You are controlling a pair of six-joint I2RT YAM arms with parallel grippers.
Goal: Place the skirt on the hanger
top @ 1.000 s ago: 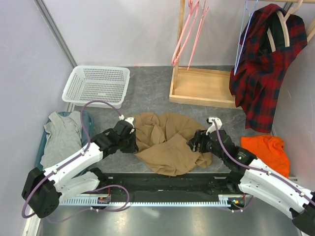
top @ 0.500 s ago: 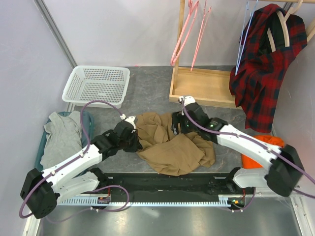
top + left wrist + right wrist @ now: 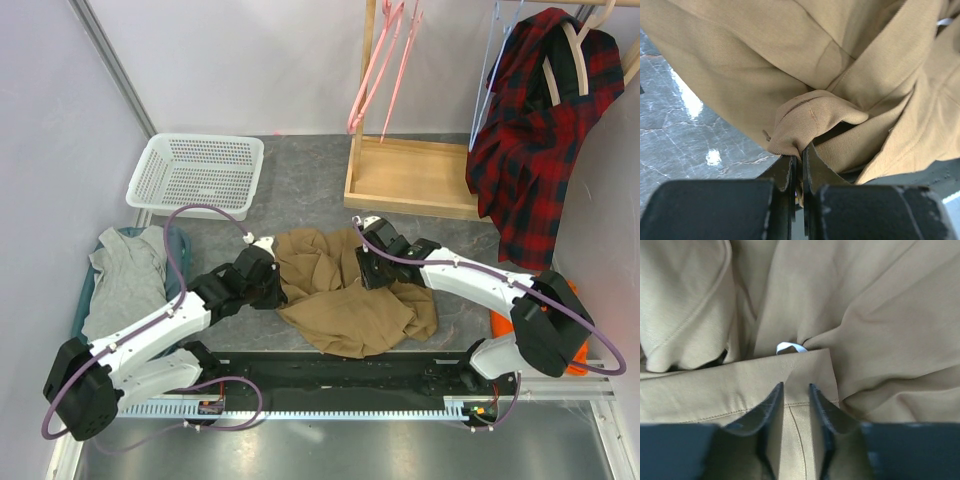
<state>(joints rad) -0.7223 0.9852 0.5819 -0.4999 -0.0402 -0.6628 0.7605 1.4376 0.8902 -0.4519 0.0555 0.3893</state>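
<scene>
The skirt (image 3: 350, 310) is heaped on the grey table (image 3: 300, 190), pinched by the left gripper (image 3: 799, 152); the right gripper (image 3: 796, 386) is set narrow, hold unclear.

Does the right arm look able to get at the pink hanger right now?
Probably yes: nothing stands between the right gripper, down on the skirt, and the hanger hanging above the wooden tray.

A: Left side?
B: White basket (image 3: 197, 172) at the back; grey garment (image 3: 125, 275) heaped nearer.
A: Right side?
B: Red plaid shirt (image 3: 530, 140) hanging, wooden tray (image 3: 415, 178) beside it, orange cloth (image 3: 577, 292) below.
</scene>
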